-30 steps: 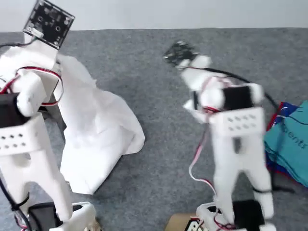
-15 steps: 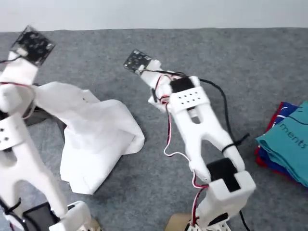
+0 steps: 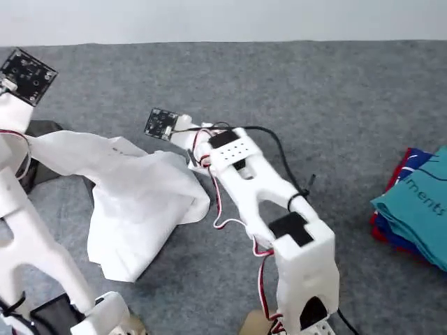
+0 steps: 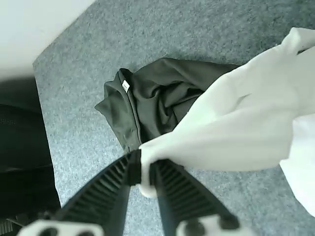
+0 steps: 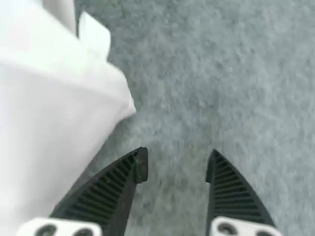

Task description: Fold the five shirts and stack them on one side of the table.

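Since the left gripper (image 4: 142,169) is clamped on the white shirt (image 3: 140,202) at the high view's left, the part-open right gripper (image 5: 176,167) should imo grab what looks like its nearest edge, then pull taut.

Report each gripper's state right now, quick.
Left gripper: closed, pinching an edge of the white shirt.
Right gripper: open, holding nothing, over the grey table beside the white shirt.
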You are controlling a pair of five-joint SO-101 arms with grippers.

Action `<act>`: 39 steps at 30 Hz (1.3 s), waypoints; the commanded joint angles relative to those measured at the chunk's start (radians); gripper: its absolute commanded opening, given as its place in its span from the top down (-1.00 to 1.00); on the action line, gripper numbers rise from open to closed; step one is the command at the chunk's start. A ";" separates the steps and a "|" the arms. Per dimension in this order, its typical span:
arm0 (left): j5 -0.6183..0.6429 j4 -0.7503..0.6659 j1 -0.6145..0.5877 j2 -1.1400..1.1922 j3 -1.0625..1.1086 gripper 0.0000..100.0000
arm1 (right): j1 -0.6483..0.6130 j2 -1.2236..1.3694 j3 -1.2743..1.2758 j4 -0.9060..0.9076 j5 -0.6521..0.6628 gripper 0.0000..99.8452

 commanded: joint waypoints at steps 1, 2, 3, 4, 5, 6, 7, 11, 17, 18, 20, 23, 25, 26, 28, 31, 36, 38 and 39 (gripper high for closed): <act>-0.005 0.006 -0.005 -0.005 0.001 0.99 | -0.021 0.062 -0.157 -0.008 0.014 0.55; -0.005 0.006 -0.005 -0.006 0.001 0.99 | -0.027 0.093 -0.198 0.005 0.018 0.55; -0.005 0.006 -0.005 -0.006 0.001 0.99 | -0.038 0.124 -0.241 0.027 0.037 0.55; -0.005 0.006 -0.005 -0.006 0.001 0.99 | -0.045 0.153 -0.284 0.051 0.057 0.55; -0.005 0.006 -0.005 -0.006 0.001 0.99 | -0.048 0.180 -0.327 0.074 0.068 0.55; -0.005 0.006 -0.005 -0.005 0.001 0.99 | -0.059 0.209 -0.370 0.099 0.072 0.55; -0.005 0.006 -0.005 -0.003 0.001 0.99 | -0.067 0.236 -0.408 0.120 0.077 0.55; -0.005 0.002 -0.005 -0.002 0.001 0.99 | -0.093 0.325 -0.539 0.191 0.077 0.55; -0.005 0.000 -0.005 0.000 0.001 0.99 | -0.119 0.417 -0.638 0.234 0.077 0.55; -0.005 0.000 -0.005 0.000 0.001 0.99 | -0.119 0.427 -0.646 0.234 0.078 0.56; -0.005 0.000 -0.005 0.000 0.001 0.99 | -0.116 0.440 -0.652 0.236 0.104 0.56; -0.005 0.000 -0.005 0.000 0.001 0.99 | -0.108 0.441 -0.667 0.275 0.157 0.72; -0.005 -0.002 -0.003 0.000 0.001 0.99 | -0.094 0.430 -0.680 0.328 0.190 0.89; -0.005 -0.002 -0.003 0.000 0.001 0.99 | -0.088 0.423 -0.686 0.354 0.203 0.98; -0.005 -0.002 0.008 0.000 0.001 0.99 | -0.068 0.398 -0.686 0.414 0.210 0.96; -0.005 -0.003 0.015 0.000 0.001 0.99 | -0.042 0.346 -0.686 0.496 0.212 0.98; -0.005 -0.031 0.043 0.000 0.001 0.99 | -0.022 0.243 -0.686 0.650 0.212 0.98; -0.005 -0.031 0.052 0.000 0.001 0.99 | -0.025 0.205 -0.686 0.700 0.212 0.98; -0.005 -0.031 0.054 0.000 0.001 0.99 | -0.027 0.189 -0.686 0.710 0.210 0.98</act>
